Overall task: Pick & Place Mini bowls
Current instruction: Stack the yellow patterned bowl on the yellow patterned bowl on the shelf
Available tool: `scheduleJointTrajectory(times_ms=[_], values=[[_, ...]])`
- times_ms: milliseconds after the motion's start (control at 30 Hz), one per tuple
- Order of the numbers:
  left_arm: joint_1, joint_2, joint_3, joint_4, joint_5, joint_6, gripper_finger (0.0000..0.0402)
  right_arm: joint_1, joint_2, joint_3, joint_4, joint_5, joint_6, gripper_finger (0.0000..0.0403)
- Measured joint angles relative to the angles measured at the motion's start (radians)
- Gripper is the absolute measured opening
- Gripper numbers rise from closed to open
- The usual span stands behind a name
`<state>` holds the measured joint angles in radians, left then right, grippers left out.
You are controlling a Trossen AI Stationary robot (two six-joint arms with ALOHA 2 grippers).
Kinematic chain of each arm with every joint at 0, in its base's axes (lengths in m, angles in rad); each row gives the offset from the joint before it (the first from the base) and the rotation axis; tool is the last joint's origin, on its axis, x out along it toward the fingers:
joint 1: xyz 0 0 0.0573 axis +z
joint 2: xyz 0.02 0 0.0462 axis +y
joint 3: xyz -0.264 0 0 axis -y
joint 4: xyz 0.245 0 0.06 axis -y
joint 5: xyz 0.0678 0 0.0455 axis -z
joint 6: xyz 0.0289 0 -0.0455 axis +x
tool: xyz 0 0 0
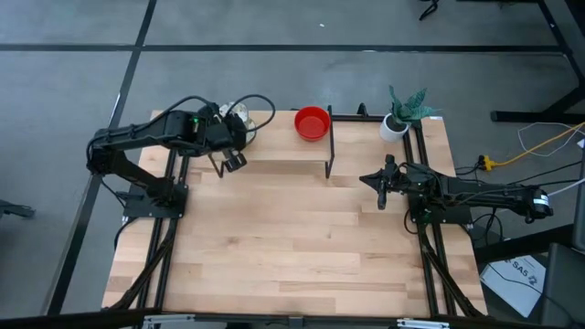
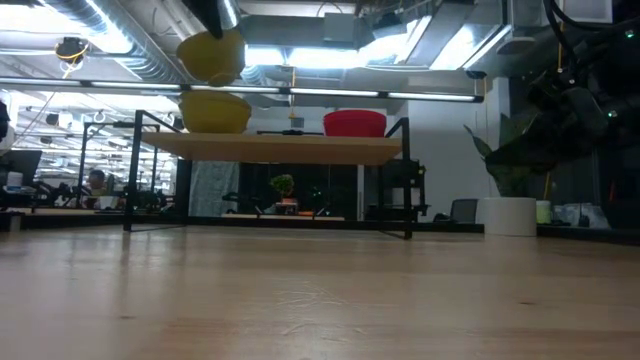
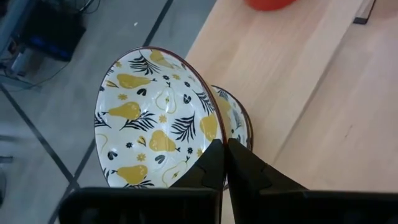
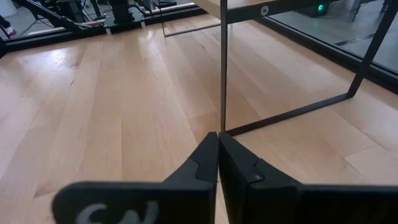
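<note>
A white mini bowl with a yellow pear and dark leaf pattern (image 3: 149,118) hangs tilted over the left end of the wooden shelf (image 2: 270,148), with my left gripper (image 3: 222,144) shut on it. In the low view this bowl (image 2: 212,55) hangs above a second patterned bowl (image 2: 214,112), which stands on the shelf by its base. A red mini bowl (image 1: 312,122) sits further right on the shelf. My right gripper (image 4: 217,135) is shut on nothing, low over the table at the right (image 1: 379,183). My left gripper pinches the patterned bowl by its rim (image 3: 208,142), one finger on the inner wall and the other on the outside. The fingers slant down onto it from the table's left. The bowl is lifted clear and tilted, above the second bowl (image 3: 239,121).
A white pot with a green plant (image 1: 402,114) stands at the table's far right corner. The shelf's thin black legs (image 4: 222,68) stand in front of my right gripper. Bare wooden table (image 1: 292,238) stretches toward the near edge.
</note>
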<state>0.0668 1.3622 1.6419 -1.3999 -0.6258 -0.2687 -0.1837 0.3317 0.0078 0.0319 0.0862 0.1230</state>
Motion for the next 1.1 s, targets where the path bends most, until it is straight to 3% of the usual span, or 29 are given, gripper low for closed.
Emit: scheduleJointTrajectory(times_ms=[600, 1100], values=[[0.001, 0.014, -0.001, -0.022, 0.013, -0.006, 0.0003, 0.0, 0.0, 0.0, 0.0, 0.0, 0.0, 0.0014], [0.015, 0.126, -0.001, -0.063, 0.019, 0.107, 0.0003, 0.0, 0.0, 0.0, 0.0, 0.0, 0.0, 0.0014]])
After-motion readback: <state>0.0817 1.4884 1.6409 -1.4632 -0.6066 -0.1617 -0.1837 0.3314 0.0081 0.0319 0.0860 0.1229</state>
